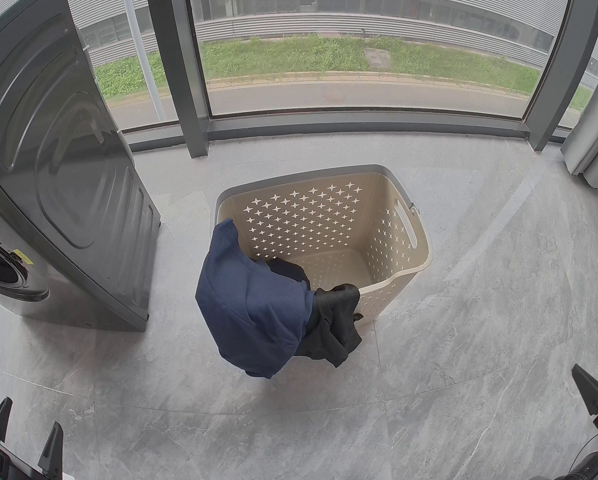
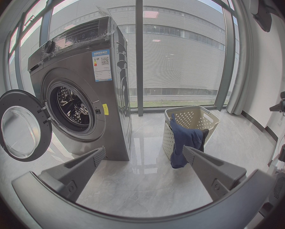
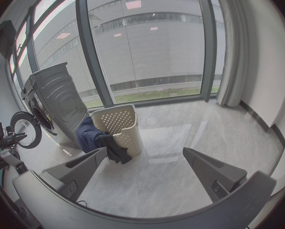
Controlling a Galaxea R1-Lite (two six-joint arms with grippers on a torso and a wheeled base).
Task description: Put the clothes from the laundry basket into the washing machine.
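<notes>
Both grippers sit at the near edge of the head view. The left gripper (image 1: 29, 421) is low on the left and the right gripper (image 1: 595, 368) is low on the right. Each has its fingers spread wide with nothing between them, and the wrist views confirm this (left gripper (image 2: 142, 150), right gripper (image 3: 144, 151)).

The laundry basket (image 1: 312, 215) stands on the floor (image 1: 459, 368) ahead of the robot, well apart from both grippers. Two garments hang over its near rim:
- The blue garment (image 1: 252, 308) is draped over the near-left corner. Most of it is outside the basket, hanging down the wall toward the floor.
- The black garment (image 1: 332, 325) is just beside it on the right, touching it. It also spills over the rim and down the outside.

Both pieces have their long axis running down from the rim, with the fold line lying along the rim itself. The basket's interior looks nearly bare apart from a dark bit of cloth just inside the rim.

The washing machine (image 1: 65, 168) stands to the left of the basket. Its door (image 2: 21, 128) is swung open and the drum mouth (image 2: 72, 107) is exposed.

Judgement:
- The clothes lie forward of both arms, on the side of the basket facing the robot.
- The blue garment sits left of centre, toward the left gripper and toward the machine, so the left arm seems better placed for the first pick.
- The right gripper is about as far from the black garment.
- A grasp from above at the rim fold looks most direct.
</notes>
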